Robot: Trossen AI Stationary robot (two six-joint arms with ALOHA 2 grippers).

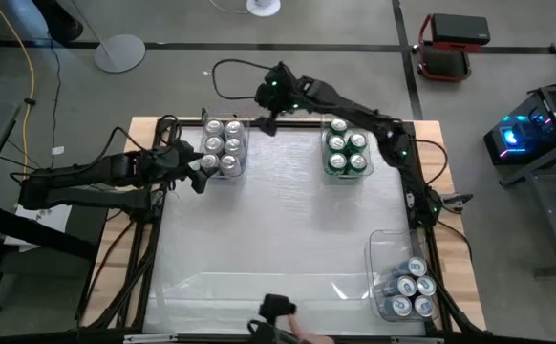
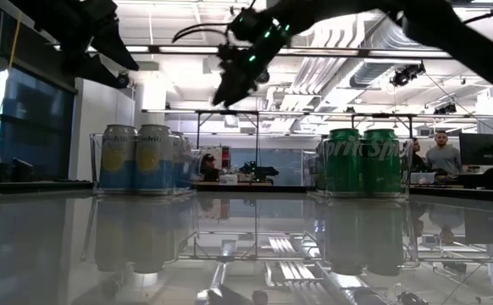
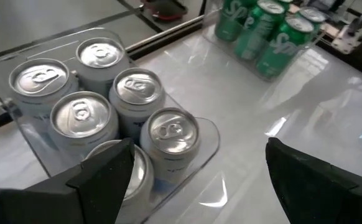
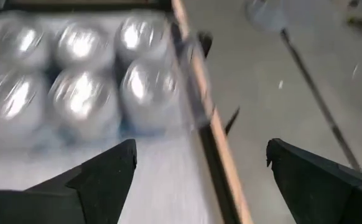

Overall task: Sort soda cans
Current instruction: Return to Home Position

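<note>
**Inspection: cans binned in three groups, both end effectors apart and empty**

Legible markings: in the low view the green cans (image 2: 362, 161) carry white lettering that reads "Sprit" and "Sp", consistent with Sprite. The blue-and-white cans (image 2: 136, 158) show a yellow fruit graphic under a line of script. That script cannot be read with certainty.

Locations: the blue-and-white cans stand upright, packed in two rows, inside the clear bin (image 3: 207, 135) at the far-left part of the white surface (image 1: 268, 229). The Sprite cans stand upright in a second clear bin (image 2: 318, 174) at the far right. A third group of blue-sided cans (image 1: 410, 287) fills the near end of a clear bin (image 1: 388, 250) at the near-right corner. Their labels are too small to make out.

Left end effector (image 1: 204, 174): just beside the near end of the far-left bin, raised above it, its fingers (image 3: 100, 180) set wide apart with nothing between them. One finger hides part of the nearest can.

Right end effector (image 1: 265, 118): raised over the far edge of the surface, just beside the far-left bin. Its fingers (image 4: 100, 174) are apart and empty. Its wrist view is smeared, so the cans show only as silver tops.

Background: a person (image 2: 440, 154) is visible in the room beyond the surface.
</note>
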